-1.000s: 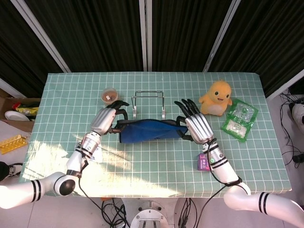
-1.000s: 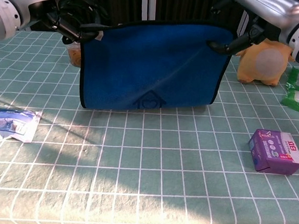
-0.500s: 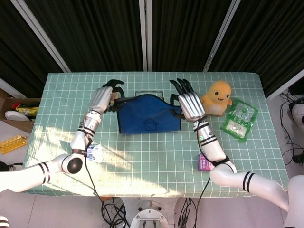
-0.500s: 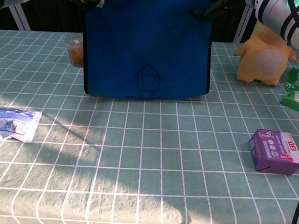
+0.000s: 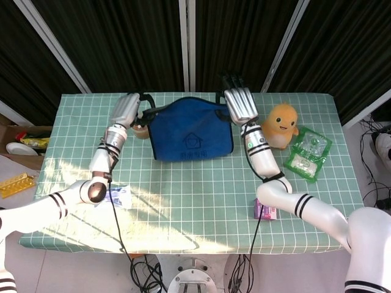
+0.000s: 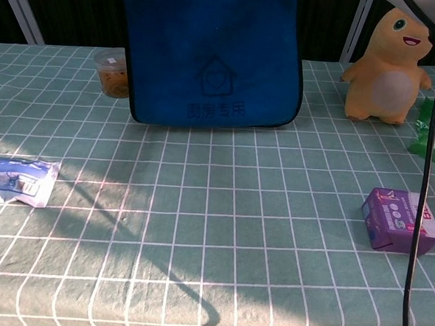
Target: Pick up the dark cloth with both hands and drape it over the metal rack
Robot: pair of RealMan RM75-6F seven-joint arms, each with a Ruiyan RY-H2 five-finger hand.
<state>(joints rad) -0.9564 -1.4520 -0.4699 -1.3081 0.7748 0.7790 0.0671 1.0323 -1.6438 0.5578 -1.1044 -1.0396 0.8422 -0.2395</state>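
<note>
Both hands are up at the far side of the table: my left hand [image 5: 126, 108] pinches the top left corner and my right hand [image 5: 239, 106] pinches the top right corner of the dark blue square cloth with black edging and a small house emblem [image 5: 191, 135], so it hangs stretched between them like a banner. From the chest view the hands themselves are out of shot; only the cloth's face [image 6: 213, 55] shows, its bottom hem clear of the green checked tablecloth [image 6: 221, 230] or just brushing it, I cannot tell which.

The metal rack is hidden behind the hanging cloth in both views, and that is my main worry. I have to judge the drop blind, and if I let go too far toward six o'clock the cloth will slide down the front of the rack instead of straddling it. Uneven release is the other risk: one corner freed first would swing the cloth sideways.

At nine o'clock of the cloth sits a small clear plastic cup with orange contents [image 6: 113, 82], close enough for the hem or my left arm to tip. The yellow plush duck [image 5: 280, 125] stands at three o'clock, just beside my right forearm, and could be nudged on the way down.
</note>
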